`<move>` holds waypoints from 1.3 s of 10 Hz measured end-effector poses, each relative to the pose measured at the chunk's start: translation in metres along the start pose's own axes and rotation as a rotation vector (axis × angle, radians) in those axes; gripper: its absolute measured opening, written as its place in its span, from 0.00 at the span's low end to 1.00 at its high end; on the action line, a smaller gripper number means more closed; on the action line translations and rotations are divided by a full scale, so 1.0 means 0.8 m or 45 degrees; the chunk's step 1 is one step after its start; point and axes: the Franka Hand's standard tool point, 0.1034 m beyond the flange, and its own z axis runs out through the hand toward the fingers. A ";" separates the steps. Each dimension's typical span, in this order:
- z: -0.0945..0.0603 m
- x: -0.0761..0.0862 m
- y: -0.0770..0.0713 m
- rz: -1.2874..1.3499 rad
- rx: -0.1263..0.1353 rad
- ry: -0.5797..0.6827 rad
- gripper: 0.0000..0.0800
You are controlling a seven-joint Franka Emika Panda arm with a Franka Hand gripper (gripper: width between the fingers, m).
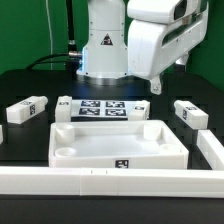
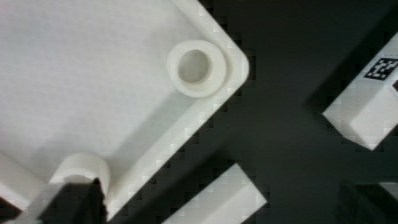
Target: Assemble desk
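The white tray-like tabletop [image 1: 118, 142] lies in the middle of the table, rim up. In the wrist view it fills one side [image 2: 89, 90], with a round corner socket [image 2: 201, 68] and a second socket [image 2: 80, 165] along the same edge. A white leg with a tag [image 1: 190, 113] lies at the exterior view's right and also shows in the wrist view [image 2: 365, 100]. Another leg [image 1: 25, 108] lies at the exterior view's left. My gripper [image 1: 157, 88] hangs above the tabletop's right edge. In the wrist view my gripper [image 2: 217, 212] is open and empty, with one dark finger [image 2: 71, 200] over the tabletop edge.
The marker board [image 1: 103, 108] lies behind the tabletop, with a small white block [image 1: 65, 103] at its left end. A long white rail [image 1: 110, 182] runs along the front and turns back at the exterior view's right [image 1: 212, 150]. Another white piece [image 2: 222, 200] lies under the gripper.
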 end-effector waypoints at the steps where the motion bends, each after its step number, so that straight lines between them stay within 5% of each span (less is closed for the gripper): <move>1: 0.007 -0.009 0.010 -0.187 -0.061 0.039 0.81; 2: 0.018 -0.030 0.017 -0.324 -0.096 0.056 0.81; 3: 0.027 -0.049 0.025 -0.413 -0.092 0.056 0.81; 7: 0.031 -0.057 0.032 -0.613 -0.097 0.033 0.81; 8: 0.031 -0.060 0.036 -0.754 -0.114 0.029 0.81; 10: 0.045 -0.092 0.057 -1.179 -0.199 0.032 0.81; 13: 0.062 -0.125 0.078 -1.258 -0.195 0.036 0.81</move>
